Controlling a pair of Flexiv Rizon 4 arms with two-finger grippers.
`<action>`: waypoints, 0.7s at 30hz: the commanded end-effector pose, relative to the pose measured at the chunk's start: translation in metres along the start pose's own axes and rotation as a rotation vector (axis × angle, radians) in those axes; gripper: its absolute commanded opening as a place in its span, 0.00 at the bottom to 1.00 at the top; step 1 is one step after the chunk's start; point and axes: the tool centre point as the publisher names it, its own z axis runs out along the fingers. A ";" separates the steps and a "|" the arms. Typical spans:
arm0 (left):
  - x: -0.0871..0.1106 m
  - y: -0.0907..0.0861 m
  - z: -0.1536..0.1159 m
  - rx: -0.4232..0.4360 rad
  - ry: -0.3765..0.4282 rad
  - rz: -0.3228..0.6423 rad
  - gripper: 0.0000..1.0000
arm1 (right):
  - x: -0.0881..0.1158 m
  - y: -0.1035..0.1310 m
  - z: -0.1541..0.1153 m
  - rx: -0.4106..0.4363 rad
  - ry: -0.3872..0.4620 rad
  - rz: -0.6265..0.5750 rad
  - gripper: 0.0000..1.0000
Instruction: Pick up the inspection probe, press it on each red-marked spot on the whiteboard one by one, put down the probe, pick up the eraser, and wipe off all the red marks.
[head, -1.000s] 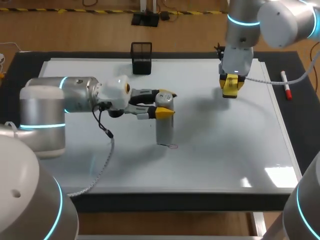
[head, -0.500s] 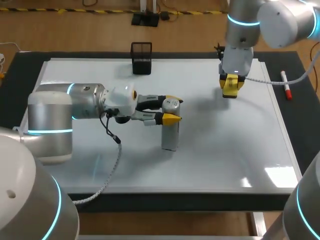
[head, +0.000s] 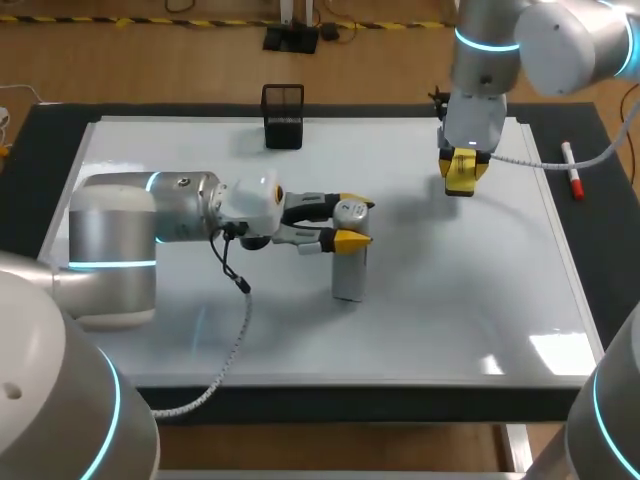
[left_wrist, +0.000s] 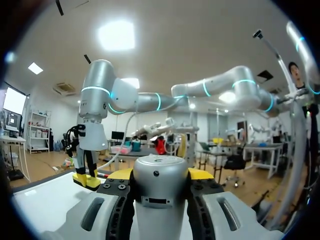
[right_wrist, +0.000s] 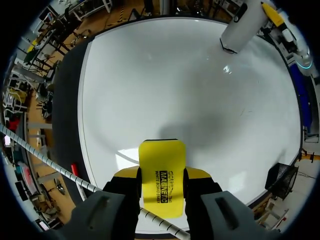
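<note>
Two claws are gripping: left gripper clamping the silver cylindrical inspection probe upright mid-way across the glossy white whiteboard, right gripper pinching the yellow block eraser above its far side. Tilted pressing would risk a skid.

A black-covered rectangular surface carries everything. Its dark covering shows as a band along the far, left, right and near edges. A large, glossy white whiteboard with a pale frame takes up nearly all of the middle. Overhead light falls on it as a bright white patch of glare near the surface's near right corner, with a smaller glint just beside it. A soft grey shadow lies towards the far right corner.
</note>
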 end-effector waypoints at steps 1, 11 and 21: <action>-0.006 0.003 0.003 0.004 0.007 -0.002 0.00 | 0.000 -0.001 -0.001 0.001 0.003 -0.002 0.00; -0.008 0.010 0.001 -0.003 0.019 0.004 0.00 | 0.000 -0.001 -0.001 0.001 0.003 -0.002 0.00; -0.007 0.014 0.001 -0.053 0.035 0.019 0.00 | 0.000 -0.001 -0.001 0.001 0.003 -0.002 0.00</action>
